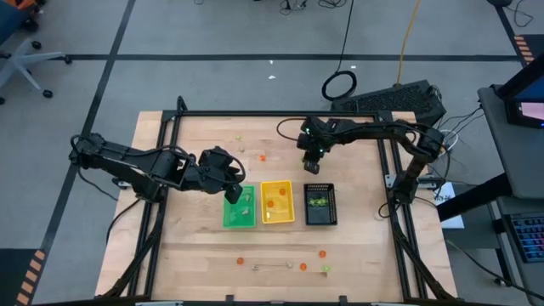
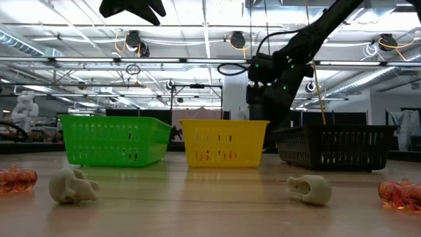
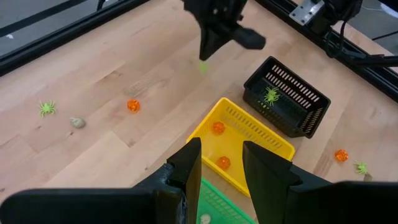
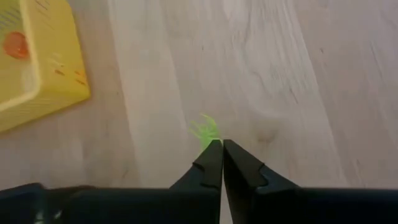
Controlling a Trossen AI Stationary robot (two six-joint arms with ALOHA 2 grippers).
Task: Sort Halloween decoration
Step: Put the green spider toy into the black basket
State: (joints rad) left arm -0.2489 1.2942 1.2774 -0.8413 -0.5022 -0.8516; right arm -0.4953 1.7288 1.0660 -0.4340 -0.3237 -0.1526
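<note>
My right gripper [image 4: 221, 147] is shut on a yellow-green spider [image 4: 204, 130] over bare wood, beyond the yellow tray [image 1: 277, 202] and the black tray [image 1: 320, 204]; the left wrist view shows the spider [image 3: 203, 66] at its fingertips. My left gripper [image 3: 221, 167] is open and empty above the green tray [image 1: 239, 208], where a pale trinket [image 3: 204, 218] lies. Orange trinkets [image 3: 217, 127] lie in the yellow tray. A green spider [image 3: 270, 95] lies in the black tray. My right gripper pinches the yellow-green spider by one side [image 4: 210, 138] between its two fingertips, pointing down from above. The rest of the spider sticks out past the tips. Whether it is clear of the wood does not show.
Loose on the far part of the table lie a green spider [image 3: 46, 107], a pale skull [image 3: 77, 122] and an orange trinket [image 3: 133, 105]. Near the front edge are pale skulls [image 2: 72, 185] [image 2: 309, 189], orange trinkets [image 1: 240, 261] [image 1: 323, 253] and a green spider [image 1: 325, 269].
</note>
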